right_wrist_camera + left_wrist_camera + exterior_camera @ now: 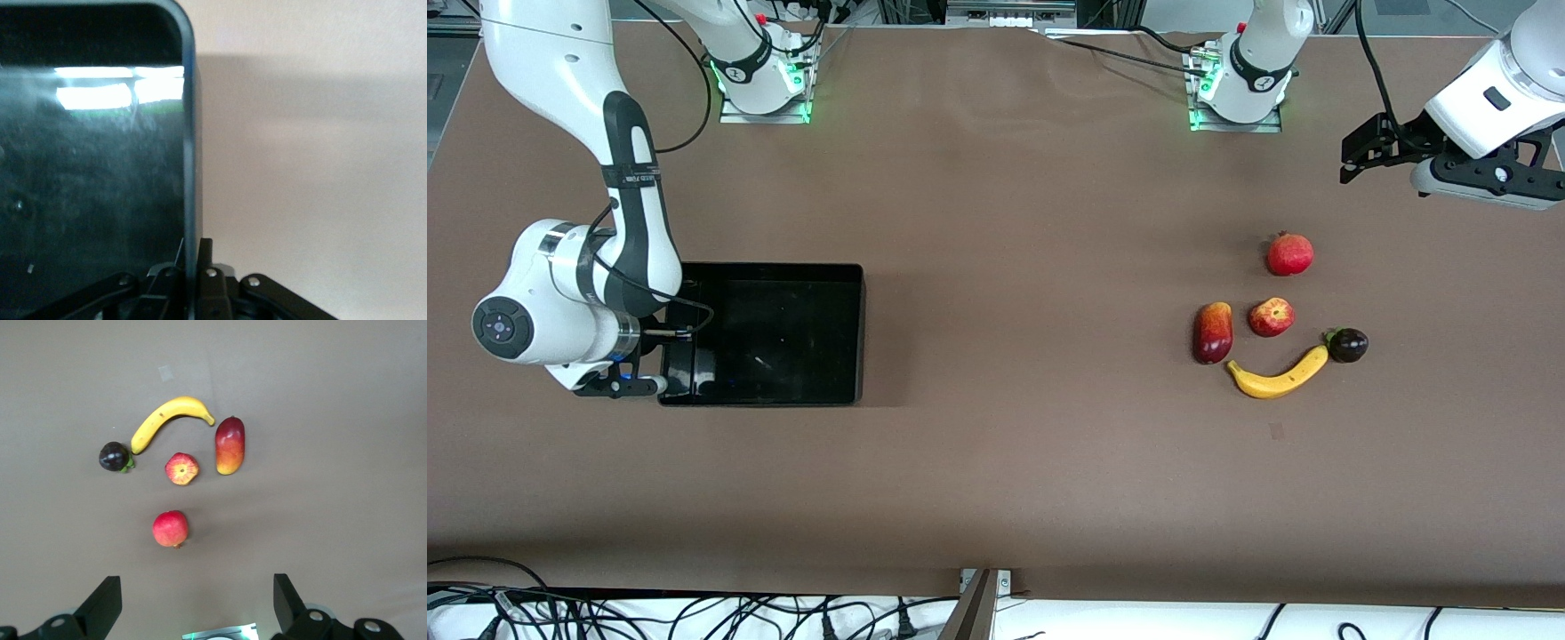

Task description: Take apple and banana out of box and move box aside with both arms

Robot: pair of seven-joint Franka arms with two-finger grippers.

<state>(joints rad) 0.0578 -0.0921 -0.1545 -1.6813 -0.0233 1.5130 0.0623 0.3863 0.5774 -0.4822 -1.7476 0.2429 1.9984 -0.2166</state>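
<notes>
Your right claw point(190, 263) is pinched on the box point(818, 333) rim to drag it, while the left claw point(197, 603) hangs spread over the bench point(996, 462), apple point(1271, 317) and banana point(1278, 374) already out.

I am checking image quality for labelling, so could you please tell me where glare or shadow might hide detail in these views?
Right wrist view: bright white glare streaks across the glossy inner floor of the black rectangular plastic box, whose wall the right gripper pinches. Front view: the box interior reads nearly uniform black. Left wrist view: evenly lit, with soft shadows beside the curved yellow banana and small red-and-yellow apple.
</notes>
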